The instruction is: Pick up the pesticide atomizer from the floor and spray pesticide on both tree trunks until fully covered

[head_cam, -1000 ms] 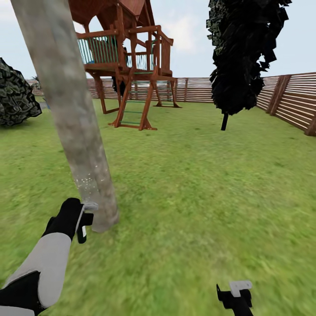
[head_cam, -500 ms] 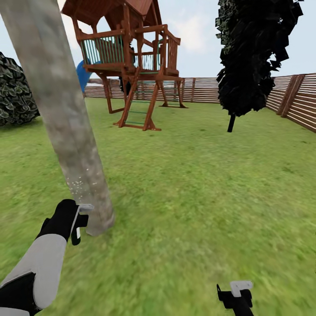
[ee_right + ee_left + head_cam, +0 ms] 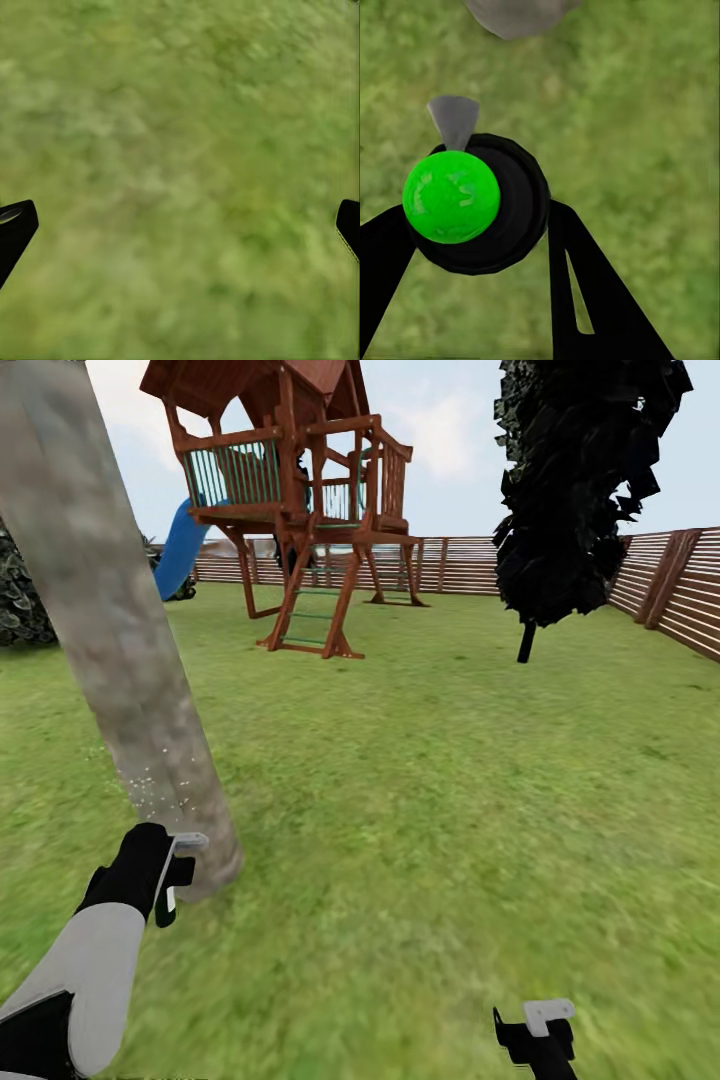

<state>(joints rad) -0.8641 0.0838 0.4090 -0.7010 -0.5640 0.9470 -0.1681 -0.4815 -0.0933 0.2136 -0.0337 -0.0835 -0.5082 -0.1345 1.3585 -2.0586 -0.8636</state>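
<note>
One trunk is being worked on right now, so the task looks roughly mid-way at best. The left gripper [image 3: 172, 875] is clamped on the pesticide atomizer [image 3: 472, 201]: in the left wrist view the black fingers [image 3: 585, 292] sit either side of its dark round body w/ a bright green cap, and a grey nozzle piece juts off it toward the base of the tree trunk [image 3: 110, 650]. In the head view the gripper hangs just beside the foot of that mottled grey-brown trunk, near the grass [image 3: 450, 810], and a scatter of pale specks shows on the bark just above it, prob. spray landing low down. The rest of the trunk reads bare, no specks higher up as far as I can see, so coverage of this one is likely partial; the nozzle would need to travel up and around it. A second bare-trunked tree isn't something I can pick out here; the dark column-shaped tree [image 3: 580, 490] by the fence [image 3: 680, 590] isn't the right kind, so tree no. 2 is still to find and spray. The right gripper [image 3: 535, 1032] idles low at the frame edge, fingers spread wide apart over grass in the right wrist view, holding nothing. Beyond: a wooden playhouse [image 3: 290, 490] w/ a blue slide.
</note>
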